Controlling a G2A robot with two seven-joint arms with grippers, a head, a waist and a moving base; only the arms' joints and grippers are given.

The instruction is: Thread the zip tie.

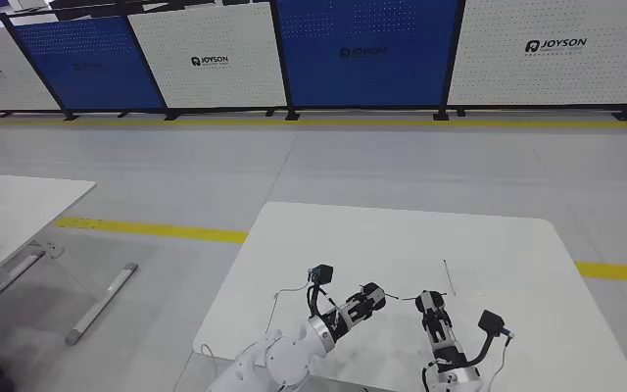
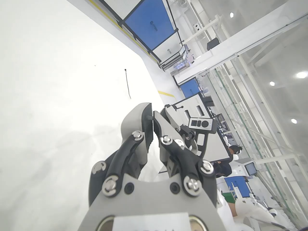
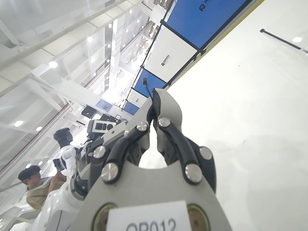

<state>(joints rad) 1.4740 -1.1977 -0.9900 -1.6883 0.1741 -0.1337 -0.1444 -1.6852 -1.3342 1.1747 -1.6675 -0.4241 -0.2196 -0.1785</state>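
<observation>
My right gripper [image 3: 154,92] is shut on a black zip tie [image 3: 145,81], whose square head sticks out a short way past the fingertips. My left gripper [image 2: 152,117] is shut too, with a small black bit pinched at its tips. In the top view a thin black strand [image 1: 392,295] runs from the left gripper [image 1: 377,292] toward the right gripper [image 1: 427,297]. Both grippers hover close together near the table's front edge. A second black zip tie [image 1: 449,277] [image 2: 127,84] [image 3: 281,40] lies flat on the table just beyond the right gripper.
The white table [image 1: 392,235] is bare apart from the loose tie. Another white table [image 1: 39,196] stands to the left across a floor gap. Blue and white panel fences [image 1: 362,49] line the far side.
</observation>
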